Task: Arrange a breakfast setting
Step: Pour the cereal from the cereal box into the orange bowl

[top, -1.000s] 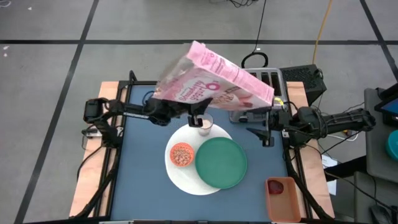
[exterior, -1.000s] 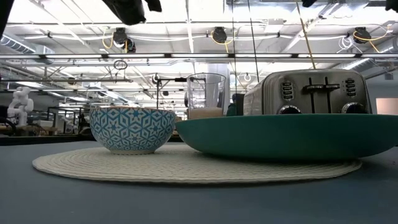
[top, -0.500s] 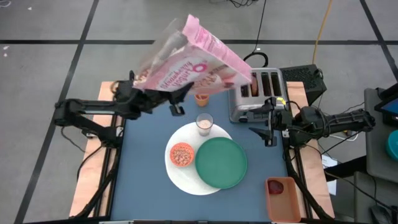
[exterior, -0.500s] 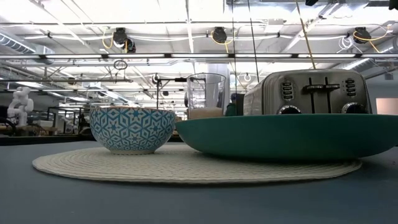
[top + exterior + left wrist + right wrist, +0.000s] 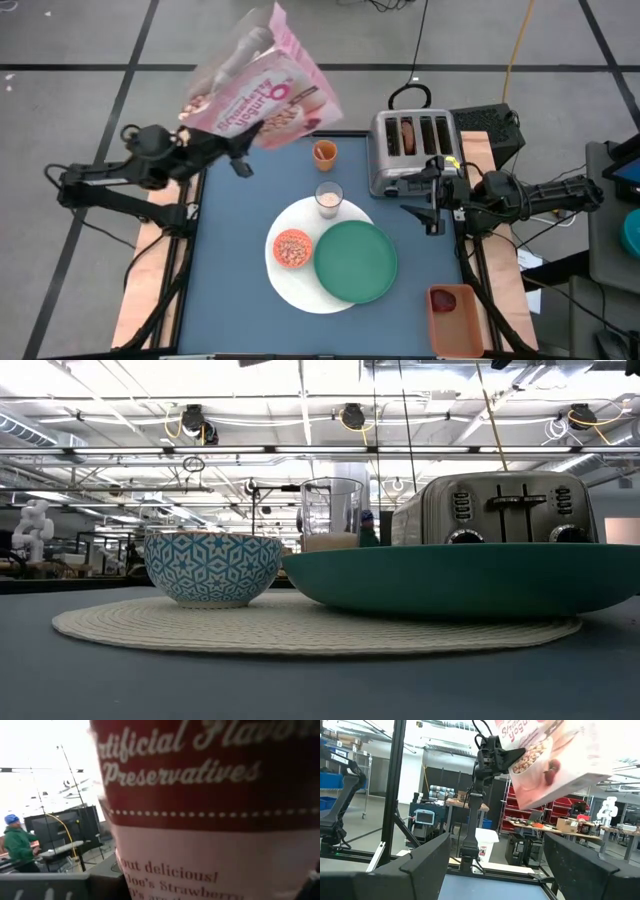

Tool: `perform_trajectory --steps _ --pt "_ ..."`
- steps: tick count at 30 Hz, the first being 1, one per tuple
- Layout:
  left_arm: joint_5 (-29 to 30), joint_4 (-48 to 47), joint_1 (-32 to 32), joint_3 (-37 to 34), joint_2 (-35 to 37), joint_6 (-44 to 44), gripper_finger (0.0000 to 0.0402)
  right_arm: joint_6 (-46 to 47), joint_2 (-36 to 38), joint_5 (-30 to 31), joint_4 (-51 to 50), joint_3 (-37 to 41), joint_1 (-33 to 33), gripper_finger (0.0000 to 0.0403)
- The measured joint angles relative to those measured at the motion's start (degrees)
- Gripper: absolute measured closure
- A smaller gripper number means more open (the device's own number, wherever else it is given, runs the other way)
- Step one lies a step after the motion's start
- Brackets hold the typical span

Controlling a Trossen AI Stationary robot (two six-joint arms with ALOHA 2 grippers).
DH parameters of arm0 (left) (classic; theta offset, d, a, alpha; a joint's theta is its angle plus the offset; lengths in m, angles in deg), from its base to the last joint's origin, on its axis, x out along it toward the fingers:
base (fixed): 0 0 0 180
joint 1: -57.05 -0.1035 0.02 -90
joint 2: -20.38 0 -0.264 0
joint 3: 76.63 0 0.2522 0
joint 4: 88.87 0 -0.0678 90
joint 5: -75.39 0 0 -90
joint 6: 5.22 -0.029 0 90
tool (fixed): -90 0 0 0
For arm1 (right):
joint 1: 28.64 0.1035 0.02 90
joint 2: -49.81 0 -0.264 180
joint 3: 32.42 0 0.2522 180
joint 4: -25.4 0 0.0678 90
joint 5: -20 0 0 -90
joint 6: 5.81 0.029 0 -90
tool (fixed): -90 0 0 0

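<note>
Carrying: we see the left gripper [image 5: 243, 150] clamped on the pink cereal box [image 5: 258, 92], now farther left.
Waiting: right gripper [image 5: 425, 200] by the toaster [image 5: 415, 150], fingers spread.

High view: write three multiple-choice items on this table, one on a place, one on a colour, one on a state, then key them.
1. Where is the small cereal bowl?
A. On the large white round plate
B. Beside the orange cup
C. On top of the toaster

2. What colour is the round plate overlapping the white one?
A. Blue
B. Green
C. Yellow

3. What state is the pink cereal box in?
A. Lying flat on the table
B. Standing beside the milk glass
C. Held aloft by the left tool

Key: 1 A, the bowl sits on the white plate; 2 B, it is green; 3 C, the box is raised and tilted in the left tool.
</note>
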State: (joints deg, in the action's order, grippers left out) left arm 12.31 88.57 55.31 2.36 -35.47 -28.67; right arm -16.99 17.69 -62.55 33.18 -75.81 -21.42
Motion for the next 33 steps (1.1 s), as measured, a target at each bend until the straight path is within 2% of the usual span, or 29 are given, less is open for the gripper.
perform_trajectory --steps 6,9,15,20,24,30,33 --pt "6.0 -15.0 -0.1 -0.2 7.0 5.4 0.0229 -0.1 0.0 0.0 0.0 0.0 0.0 0.0096" --pt "8.7 -15.9 0.0 -4.8 10.1 8.1 0.0229 -0.1 0.0 0.0 0.0 0.0 0.0 0.0096" --pt "16.6 -6.6 -1.2 -22.7 17.1 11.7 0.0229 0.0 0.0 0.0 0.3 0.0 0.0 0.0096" --pt "18.6 3.3 -4.1 -36.0 20.4 15.7 0.0229 0.0 0.0 0.0 0.5 0.0 0.0 0.0096" --pt "20.1 5.6 -7.0 -41.9 19.9 19.0 0.0229 0.0 0.0 0.0 0.5 0.0 0.0 0.0096" --pt "23.6 5.4 -10.4 -47.1 19.0 22.9 0.0229 -0.1 0.0 0.0 0.5 0.0 0.0 0.0096" --pt "28.2 5.4 -11.3 -48.7 18.8 24.2 0.0229 -0.3 0.0 0.2 0.5 0.0 0.0 0.0096"
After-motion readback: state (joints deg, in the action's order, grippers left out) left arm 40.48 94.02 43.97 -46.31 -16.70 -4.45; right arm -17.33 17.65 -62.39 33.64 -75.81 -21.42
